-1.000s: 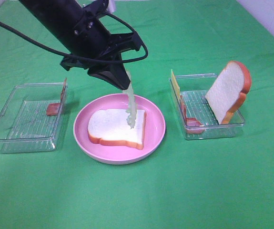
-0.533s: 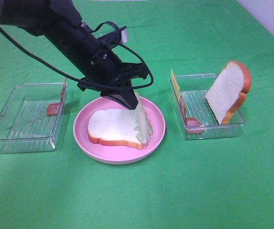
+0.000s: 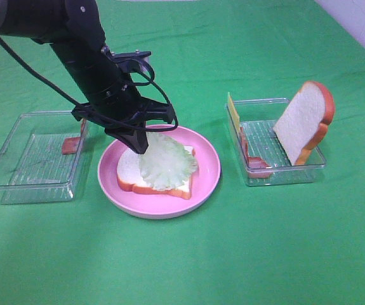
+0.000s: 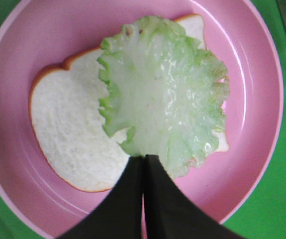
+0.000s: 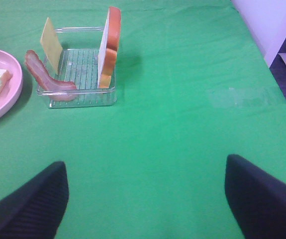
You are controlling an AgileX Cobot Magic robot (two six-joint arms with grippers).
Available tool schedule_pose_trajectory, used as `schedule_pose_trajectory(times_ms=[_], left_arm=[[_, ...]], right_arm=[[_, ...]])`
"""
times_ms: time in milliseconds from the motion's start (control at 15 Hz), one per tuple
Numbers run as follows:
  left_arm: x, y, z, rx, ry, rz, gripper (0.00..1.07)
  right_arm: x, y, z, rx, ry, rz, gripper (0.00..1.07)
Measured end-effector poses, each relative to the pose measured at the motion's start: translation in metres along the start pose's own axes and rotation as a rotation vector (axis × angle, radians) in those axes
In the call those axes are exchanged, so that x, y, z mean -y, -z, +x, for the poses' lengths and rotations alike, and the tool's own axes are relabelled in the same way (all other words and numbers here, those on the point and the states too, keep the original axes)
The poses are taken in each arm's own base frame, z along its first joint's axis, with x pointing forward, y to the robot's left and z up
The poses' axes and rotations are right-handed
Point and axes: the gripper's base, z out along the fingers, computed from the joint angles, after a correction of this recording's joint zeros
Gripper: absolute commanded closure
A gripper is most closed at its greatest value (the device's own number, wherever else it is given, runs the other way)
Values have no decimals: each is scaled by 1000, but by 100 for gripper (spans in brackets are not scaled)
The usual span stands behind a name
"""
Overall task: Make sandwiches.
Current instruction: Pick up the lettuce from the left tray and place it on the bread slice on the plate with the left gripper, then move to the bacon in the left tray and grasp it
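Green ruffled lettuce leaf (image 4: 167, 94) lies on the white brown-crusted bread slice (image 4: 68, 129) in the round pink plate (image 4: 28, 45), its edge pinched in the closed jaws of my left gripper (image 4: 143, 160); lifting away before letting go could, I reckon, drag the leaf off the bread

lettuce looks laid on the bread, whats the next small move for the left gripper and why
Probably open the left gripper to release: the lettuce lies flat across the bread slice on the pink plate, yet the jaws are shut on its edge.
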Motion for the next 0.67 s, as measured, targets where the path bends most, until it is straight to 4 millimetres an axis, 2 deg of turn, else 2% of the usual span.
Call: schedule_pose_trajectory(times_ms=[67,133,200,267,333,600,667], left_arm=[[0,-1,0,-6,-1,-2,98],[-1,0,1,-11,-11,-13,66],[-2,2,1,-5,-20,-21,56],[-2,3,0,0,-24,-25,39],[-1,7,-2,23,-25,-31,32],[6,42,-17,109,-11,-69,31],[8,57,-21,126,-19,-99,31]], right_arm=[[0,0,0,0,0,0,27],[0,0,0,0,0,0,27],[0,0,0,0,0,0,27],[0,0,0,0,0,0,27],[0,0,0,0,0,0,27],[0,0,0,0,0,0,27],[0,0,0,0,0,0,27]])
